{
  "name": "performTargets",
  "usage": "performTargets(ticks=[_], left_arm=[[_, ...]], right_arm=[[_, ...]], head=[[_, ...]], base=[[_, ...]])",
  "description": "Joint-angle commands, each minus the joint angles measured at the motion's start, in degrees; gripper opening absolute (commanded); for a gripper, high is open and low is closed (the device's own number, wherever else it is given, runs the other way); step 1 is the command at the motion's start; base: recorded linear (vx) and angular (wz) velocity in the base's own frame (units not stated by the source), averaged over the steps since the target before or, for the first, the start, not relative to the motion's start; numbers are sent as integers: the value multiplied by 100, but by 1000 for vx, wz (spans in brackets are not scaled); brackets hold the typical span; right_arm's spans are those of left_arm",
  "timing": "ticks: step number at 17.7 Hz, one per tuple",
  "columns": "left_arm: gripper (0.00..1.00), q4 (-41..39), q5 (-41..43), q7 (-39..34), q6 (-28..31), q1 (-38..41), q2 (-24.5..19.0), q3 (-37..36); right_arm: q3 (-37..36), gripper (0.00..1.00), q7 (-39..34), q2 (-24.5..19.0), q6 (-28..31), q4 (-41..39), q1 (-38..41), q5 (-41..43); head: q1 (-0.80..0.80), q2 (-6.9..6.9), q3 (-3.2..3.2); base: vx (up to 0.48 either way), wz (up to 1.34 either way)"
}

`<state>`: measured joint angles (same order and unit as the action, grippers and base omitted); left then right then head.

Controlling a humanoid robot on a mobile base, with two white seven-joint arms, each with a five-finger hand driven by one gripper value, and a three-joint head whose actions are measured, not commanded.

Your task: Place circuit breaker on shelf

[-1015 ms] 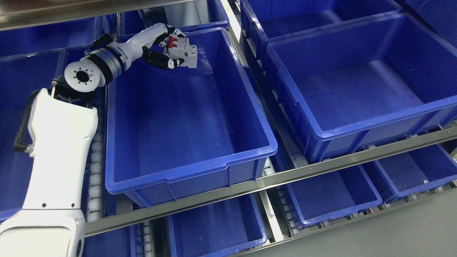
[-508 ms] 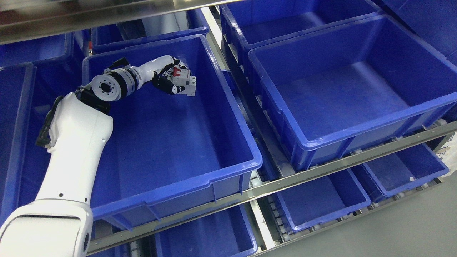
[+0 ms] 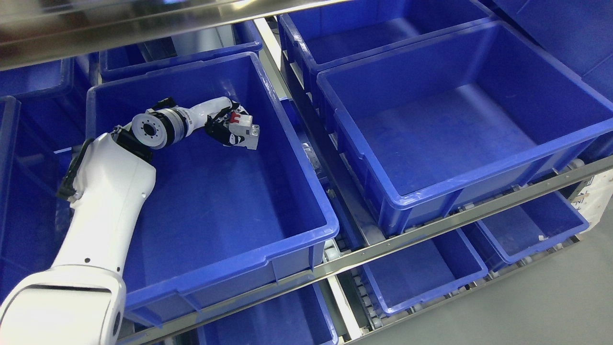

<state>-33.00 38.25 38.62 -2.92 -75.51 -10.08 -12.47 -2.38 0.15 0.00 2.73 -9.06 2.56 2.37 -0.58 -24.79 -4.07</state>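
My left hand (image 3: pixel 229 130) is curled around a white circuit breaker (image 3: pixel 245 134) with a red switch on top. It holds the breaker inside the big blue bin (image 3: pixel 297 163) on the left half of the shelf, low over the far part of the bin's floor. The white left arm (image 3: pixel 107 191) reaches up from the lower left corner and crosses the bin's left wall. Whether the breaker touches the floor I cannot tell. My right arm is out of view.
A second large blue bin (image 3: pixel 479 167) sits to the right on the same shelf level, with a metal divider rail (image 3: pixel 316 139) between them. More blue bins stand behind and on the level below (image 3: pixel 426 268). A steel shelf edge (image 3: pixel 119 24) runs overhead.
The whole picture has shifted left and down, so the camera moved. Against the bin, my left hand with the breaker has come down from its far rim into the bin.
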Motion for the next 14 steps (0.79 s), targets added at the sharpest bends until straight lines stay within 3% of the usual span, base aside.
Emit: performTargets(ticks=[1,3,6,9,12,14], left_arm=[[80,400,16,-47,11,-25,-319,-10],[89,356,7,-231,19,-33,-328,16],[92,129,-37,-626,46,-103,-346,383],[95,-232,-90,-1205,72,-113,-249,1751],[97,-250,-1070,-2618,64,-261,557,3203],[99,-276,-2097,-3654,37,-393,892,3470]], right_arm=[[0,100,3,100,-1,1,-1,0],[0,100,3,100,-1,1,-1,0],[0,100,3,100,-1,1,7,0],[0,100,3,100,-1,1,-1,0],[-8,100,3,100,-1,1,-1,0],[0,100,3,100,-1,1,-1,0]], head=[[0,0,0],[0,0,0],[0,0,0],[0,0,0],[0,0,0],[0,0,0]], base=[[14,-53],[13,-11],[0,0],[5,-17],[5,-7],[0,0]])
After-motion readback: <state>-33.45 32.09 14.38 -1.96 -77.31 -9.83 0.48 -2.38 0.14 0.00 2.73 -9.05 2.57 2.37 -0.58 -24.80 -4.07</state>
